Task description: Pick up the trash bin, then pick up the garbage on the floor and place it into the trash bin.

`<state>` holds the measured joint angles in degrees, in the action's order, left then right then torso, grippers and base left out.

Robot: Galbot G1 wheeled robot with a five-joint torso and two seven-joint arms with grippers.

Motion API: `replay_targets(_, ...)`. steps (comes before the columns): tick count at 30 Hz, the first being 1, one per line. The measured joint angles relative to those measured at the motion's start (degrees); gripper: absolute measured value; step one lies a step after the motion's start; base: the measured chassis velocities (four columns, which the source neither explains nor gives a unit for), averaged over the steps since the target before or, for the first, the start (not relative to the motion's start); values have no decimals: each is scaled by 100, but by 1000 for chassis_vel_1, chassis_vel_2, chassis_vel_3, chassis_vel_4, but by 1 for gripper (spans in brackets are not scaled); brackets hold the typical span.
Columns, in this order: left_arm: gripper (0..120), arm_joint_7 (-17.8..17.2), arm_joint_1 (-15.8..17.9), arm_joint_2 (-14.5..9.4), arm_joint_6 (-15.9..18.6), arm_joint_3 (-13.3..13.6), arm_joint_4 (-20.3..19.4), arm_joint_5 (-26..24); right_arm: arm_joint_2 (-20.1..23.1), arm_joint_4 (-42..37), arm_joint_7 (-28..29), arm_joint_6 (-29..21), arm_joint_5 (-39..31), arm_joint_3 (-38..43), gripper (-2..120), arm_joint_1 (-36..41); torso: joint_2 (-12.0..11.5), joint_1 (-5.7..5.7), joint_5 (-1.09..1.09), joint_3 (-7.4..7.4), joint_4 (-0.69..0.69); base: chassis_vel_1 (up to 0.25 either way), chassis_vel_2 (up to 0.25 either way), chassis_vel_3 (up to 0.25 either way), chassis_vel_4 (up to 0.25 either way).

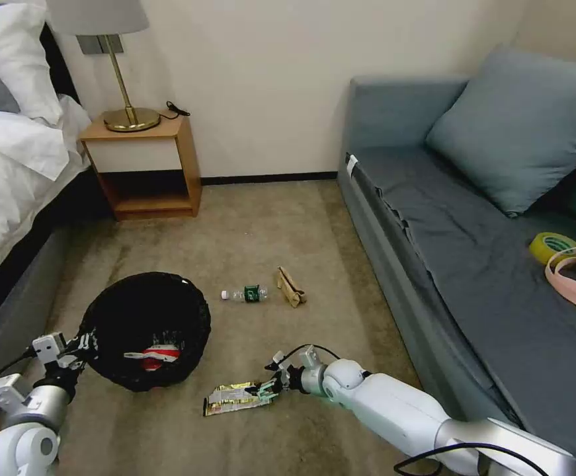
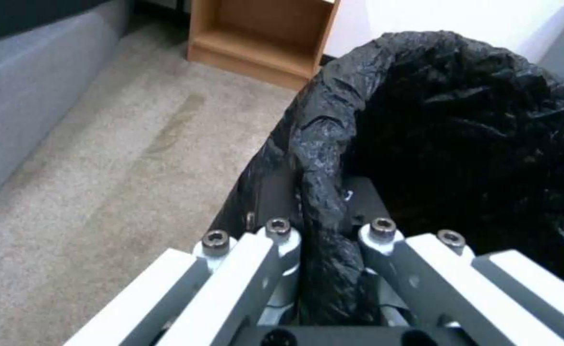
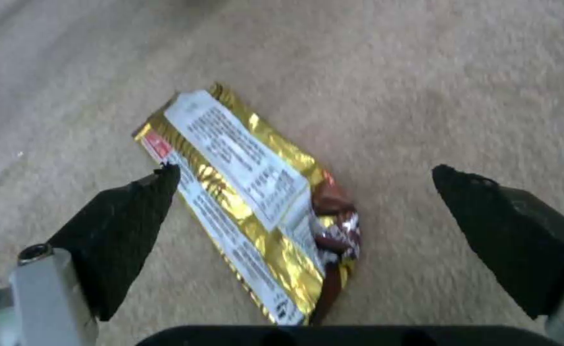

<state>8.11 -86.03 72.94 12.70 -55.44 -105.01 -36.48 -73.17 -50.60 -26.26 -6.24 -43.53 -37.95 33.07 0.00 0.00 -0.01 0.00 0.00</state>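
The trash bin (image 1: 145,311), lined with a crinkly black bag, hangs at the lower left with my left gripper (image 1: 84,344) shut on its near rim (image 2: 320,158). A red-and-white wrapper (image 1: 152,355) lies inside it. On the carpet lie a yellow-silver wrapper (image 1: 231,398), a clear bottle with a green label (image 1: 246,293) and a folded tan cardboard piece (image 1: 290,287). My right gripper (image 1: 269,388) is open at the wrapper's right end; its black fingertips (image 3: 147,192) straddle the wrapper (image 3: 256,202) just above the floor.
A grey sofa (image 1: 473,264) with a cushion, a tape roll (image 1: 553,246) and a pink strap runs along the right. A bed (image 1: 10,172) lines the left, and a wooden nightstand (image 1: 145,168) with a lamp stands at the back. Open carpet lies between.
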Motion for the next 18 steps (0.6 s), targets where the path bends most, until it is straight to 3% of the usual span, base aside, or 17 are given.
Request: replay_targets(18,5,10,-9,29,-39,29,55,41,-69,-23,-8,69,414,224,100,328,0,0,1,0,0,0,0,0,0)
